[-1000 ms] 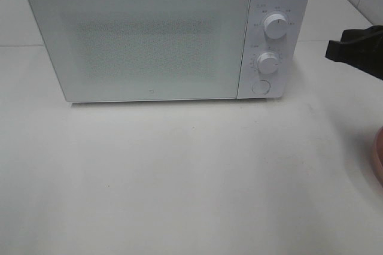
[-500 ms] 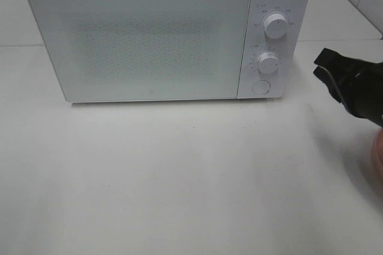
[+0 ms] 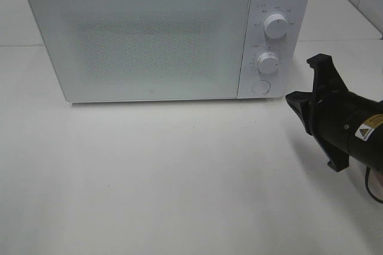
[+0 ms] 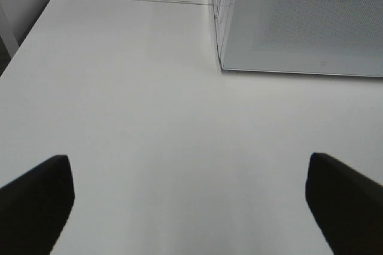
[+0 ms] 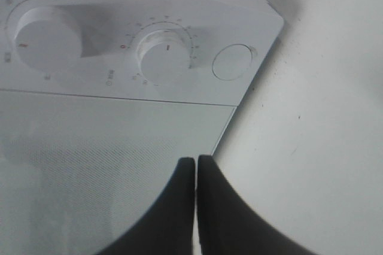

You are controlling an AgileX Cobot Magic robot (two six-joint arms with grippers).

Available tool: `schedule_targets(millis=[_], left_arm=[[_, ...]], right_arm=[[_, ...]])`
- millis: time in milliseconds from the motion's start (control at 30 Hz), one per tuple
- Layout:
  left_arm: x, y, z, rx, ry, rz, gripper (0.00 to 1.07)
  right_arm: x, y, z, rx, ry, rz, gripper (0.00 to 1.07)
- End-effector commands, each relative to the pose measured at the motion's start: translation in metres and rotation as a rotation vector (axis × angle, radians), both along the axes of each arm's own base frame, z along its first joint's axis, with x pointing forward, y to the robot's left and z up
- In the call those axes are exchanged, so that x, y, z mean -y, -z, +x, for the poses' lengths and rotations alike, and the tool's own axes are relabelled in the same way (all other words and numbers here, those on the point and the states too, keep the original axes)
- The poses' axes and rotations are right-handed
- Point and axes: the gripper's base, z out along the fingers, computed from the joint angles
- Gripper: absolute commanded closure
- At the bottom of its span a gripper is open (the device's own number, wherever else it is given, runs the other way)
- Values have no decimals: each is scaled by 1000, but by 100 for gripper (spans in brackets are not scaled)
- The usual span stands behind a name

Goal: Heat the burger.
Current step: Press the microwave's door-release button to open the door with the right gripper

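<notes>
From here I have a white box-shaped microwave oven (image 3: 149,39) standing at the back of the white bench (image 3: 179,177). Its frosted door is shut flush with the front. The control panel to the right of the door carries an upper round white knob (image 3: 275,26), a lower round white knob (image 3: 268,62) and a round white push button (image 3: 260,87) beneath them.

My right hand (image 3: 291,98) is out in front of the oven's right end, near that button but apart from the casing, with its tip aimed towards the panel. In the right wrist view its two black fingers (image 5: 173,207) are clenched together with only a thin slit between them and nothing gripped. Beyond them are the lower knob, the button and the corner of the door. A yellow warning label (image 3: 365,132) shows on the black arm behind the hand.

My left hand (image 4: 187,174) is released, its black fingers (image 4: 36,204) spread wide over bare bench, with the oven's left front corner ahead of it.

I cannot see the burger in any view, so I cannot tell where it is.
</notes>
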Motion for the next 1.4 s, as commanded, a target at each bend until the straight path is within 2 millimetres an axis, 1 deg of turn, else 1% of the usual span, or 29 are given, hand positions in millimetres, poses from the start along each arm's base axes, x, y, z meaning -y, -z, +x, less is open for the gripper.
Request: schedule_targets(millis=[33,67,100,133,300,467,500,567,633,667,700,767,800,833,900,933,967,1033,1100,1133,1167,1233,1267,1400], left_arm=[[1,0,-3,27,1,-4,9],[1,0,-3,27,1,-4,9],[1,0,-3,27,1,-4,9],[1,0,-3,27,1,-4,9],[1,0,-3,27,1,-4,9],[1,0,-3,27,1,-4,9],[1,0,-3,27,1,-4,9],[1,0,-3,27,1,-4,9],[1,0,-3,27,1,-4,9],[1,0,-3,27,1,-4,9],[1,0,-3,27,1,-4,9],[1,0,-3,27,1,-4,9],[1,0,-3,27,1,-4,9],[1,0,-3,27,1,-4,9],[1,0,-3,27,1,-4,9],[1,0,-3,27,1,-4,9],[1,0,-3,27,1,-4,9],[1,0,-3,27,1,-4,9],[1,0,-3,27,1,-4,9],[1,0,-3,27,1,-4,9],[1,0,-3,27,1,-4,9],[1,0,-3,27,1,-4,9],[1,0,-3,27,1,-4,9],[1,0,-3,27,1,-4,9]], right_arm=[[-2,6,2,-32,58,159,107],[-2,11,3,-59,85,231,107],[-2,11,3,-59,85,231,107],[-2,14,3,-78,105,283,107],[-2,20,5,-91,120,294,107],[-6,24,14,-95,122,295,107],[-10,24,19,-89,118,297,107],[-12,25,23,-87,114,299,107],[-18,27,33,-82,97,301,107],[-18,27,33,-82,97,301,107],[-21,30,39,-83,96,308,107],[-23,31,42,-83,98,315,107],[-24,34,49,-85,101,322,107],[-24,34,49,-85,101,322,107],[-23,37,59,-78,96,322,107],[-23,37,59,-78,96,322,107],[-22,39,67,-73,101,325,107],[-21,40,69,-73,101,324,107],[-19,44,78,-70,108,321,107],[-19,44,78,-70,108,321,107],[-18,49,83,-73,118,319,107],[-17,50,86,-73,123,319,107],[-15,53,91,-71,133,319,107],[-12,57,98,-70,145,318,107]])
